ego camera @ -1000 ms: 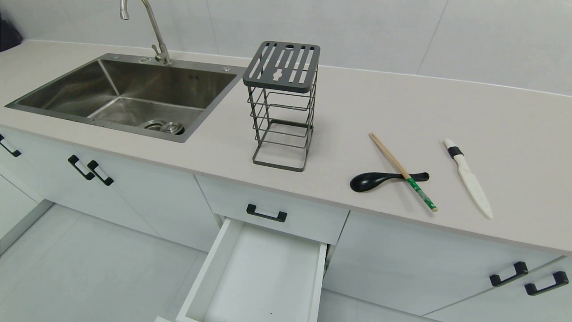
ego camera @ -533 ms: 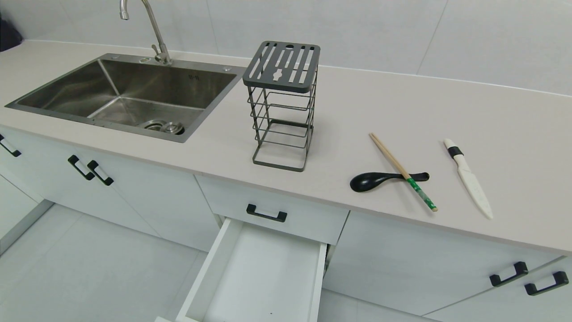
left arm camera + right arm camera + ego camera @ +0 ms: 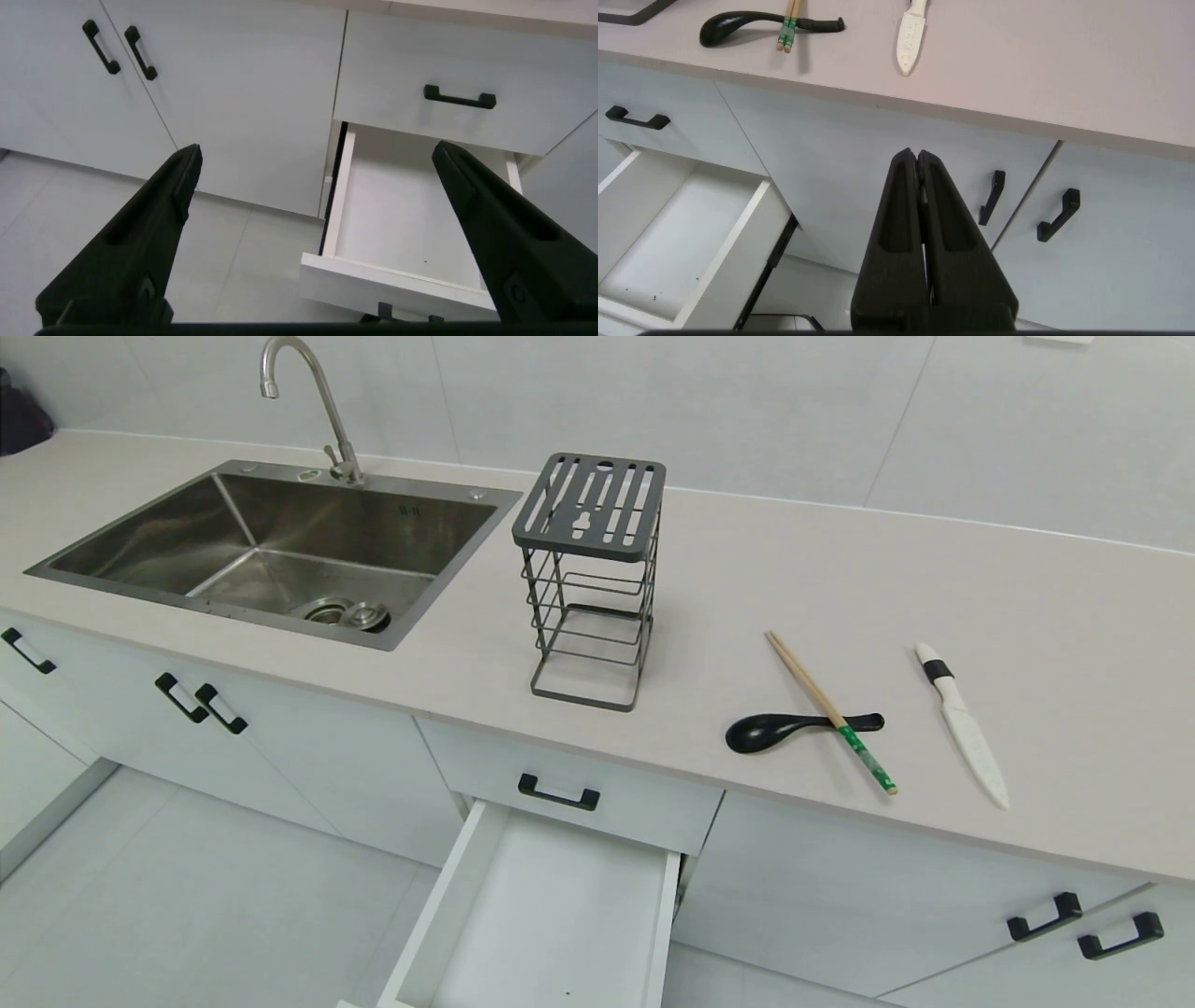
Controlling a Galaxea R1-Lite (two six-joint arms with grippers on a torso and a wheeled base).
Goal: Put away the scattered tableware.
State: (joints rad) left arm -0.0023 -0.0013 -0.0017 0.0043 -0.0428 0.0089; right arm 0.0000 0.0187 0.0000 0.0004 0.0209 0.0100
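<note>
Black spoon [image 3: 766,733] lies under green-tipped wooden chopsticks [image 3: 812,689] near white knife [image 3: 963,728].

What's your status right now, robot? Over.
Left pincer open, right pincer shut, both empty. Spoon, chopsticks, knife loose on counter; drawer open below. Chopsticks lie across spoon handle.

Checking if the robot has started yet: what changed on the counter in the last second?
Only the head camera shifted; nothing was moved, grasped or released. The spoon, the chopsticks across its handle, the knife, the rack and the open drawer stayed put.
</note>
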